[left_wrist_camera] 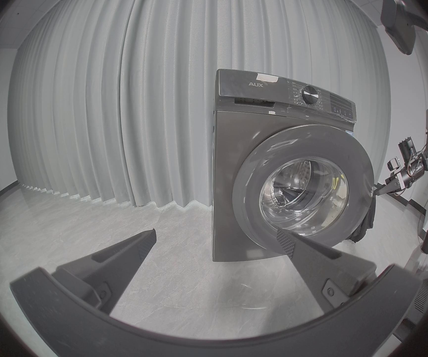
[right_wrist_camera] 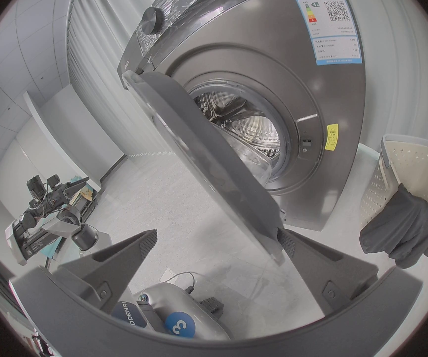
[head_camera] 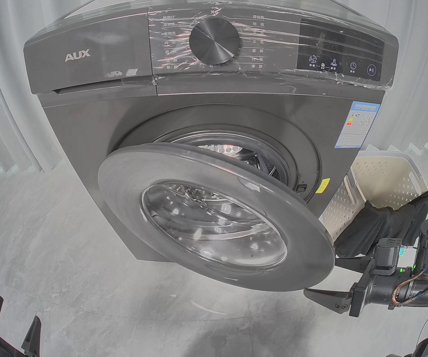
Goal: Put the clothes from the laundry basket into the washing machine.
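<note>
Right gripper (head_camera: 330, 277), fingers wide, at washer door (head_camera: 214, 219) rim; door to be swung fully open before garment (head_camera: 382, 224) pickup. Left gripper (head_camera: 16, 313) equally wide.

Grey washing machine (head_camera: 95, 125): satin metal-look shell, glossy clear film (head_camera: 273, 40) on top; cream perforated laundry basket (head_camera: 390, 177): matt plastic; black garment (head_camera: 380, 224): soft matt cloth; pale floor (head_camera: 30, 234): polished

Pleated pale curtains (left_wrist_camera: 100, 100) hang behind a glossy, marbled grey floor (head_camera: 50, 254).
</note>
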Controlling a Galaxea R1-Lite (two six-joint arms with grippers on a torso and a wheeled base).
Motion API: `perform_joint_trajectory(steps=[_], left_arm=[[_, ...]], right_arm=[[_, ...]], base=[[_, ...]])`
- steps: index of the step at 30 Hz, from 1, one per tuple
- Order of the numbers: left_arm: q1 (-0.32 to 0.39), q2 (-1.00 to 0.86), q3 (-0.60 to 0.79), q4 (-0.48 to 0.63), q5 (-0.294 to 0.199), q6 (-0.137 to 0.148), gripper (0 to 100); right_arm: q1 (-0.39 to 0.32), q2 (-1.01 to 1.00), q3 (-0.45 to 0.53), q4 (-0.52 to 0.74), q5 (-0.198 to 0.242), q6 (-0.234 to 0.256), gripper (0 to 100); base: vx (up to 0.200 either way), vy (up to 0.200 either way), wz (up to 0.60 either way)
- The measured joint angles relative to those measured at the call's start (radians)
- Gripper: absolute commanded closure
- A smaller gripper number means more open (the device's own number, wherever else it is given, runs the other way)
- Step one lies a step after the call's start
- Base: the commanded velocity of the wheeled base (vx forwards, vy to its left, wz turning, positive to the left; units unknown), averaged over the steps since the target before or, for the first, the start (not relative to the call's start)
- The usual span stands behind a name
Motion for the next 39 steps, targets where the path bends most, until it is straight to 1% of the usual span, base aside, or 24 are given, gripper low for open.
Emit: perform_joint_trajectory(steps=[4, 10, 14, 17, 21, 26, 30, 35, 37, 39], left_arm=[[0.0, 0.0, 0.0, 0.0, 0.0, 0.0, 0], [0.0, 0.0, 0.0, 0.0, 0.0, 0.0, 0], [0.0, 0.0, 0.0, 0.0, 0.0, 0.0, 0], [0.0, 0.0, 0.0, 0.0, 0.0, 0.0, 0], [0.0, 0.0, 0.0, 0.0, 0.0, 0.0, 0], [0.0, 0.0, 0.0, 0.0, 0.0, 0.0, 0], [0.0, 0.0, 0.0, 0.0, 0.0, 0.0, 0], [0.0, 0.0, 0.0, 0.0, 0.0, 0.001, 0], [0.0, 0.0, 0.0, 0.0, 0.0, 0.001, 0], [0.0, 0.0, 0.0, 0.0, 0.0, 0.001, 0]], right_arm=[[0.0, -0.004, 0.0, -0.001, -0.001, -0.002, 0], [-0.01, 0.015, -0.037, -0.004, -0.003, -0.003, 0], [-0.008, 0.052, -0.06, -0.008, -0.005, -0.004, 0], [-0.003, 0.08, -0.068, -0.038, -0.006, -0.002, 0], [0.007, 0.104, -0.061, -0.08, -0.007, 0.001, 0], [0.029, 0.099, -0.031, -0.089, 0.002, 0.007, 0], [0.041, 0.062, -0.008, -0.09, 0.013, 0.03, 0], [0.045, 0.006, -0.027, -0.097, 0.014, 0.054, 0], [0.045, -0.02, -0.05, -0.097, 0.015, 0.08, 0], [0.041, -0.047, -0.09, -0.097, 0.015, 0.123, 0]], base=[[0.0, 0.0, 0.0], [-0.2, 0.0, 0.0], [0.0, 0.0, 0.0], [0.0, 0.0, 0.0], [0.0, 0.0, 0.0], [0.0, 0.0, 0.0], [0.0, 0.0, 0.0], [0.0, 0.0, 0.0], [0.0, 0.0, 0.0], [0.0, 0.0, 0.0]])
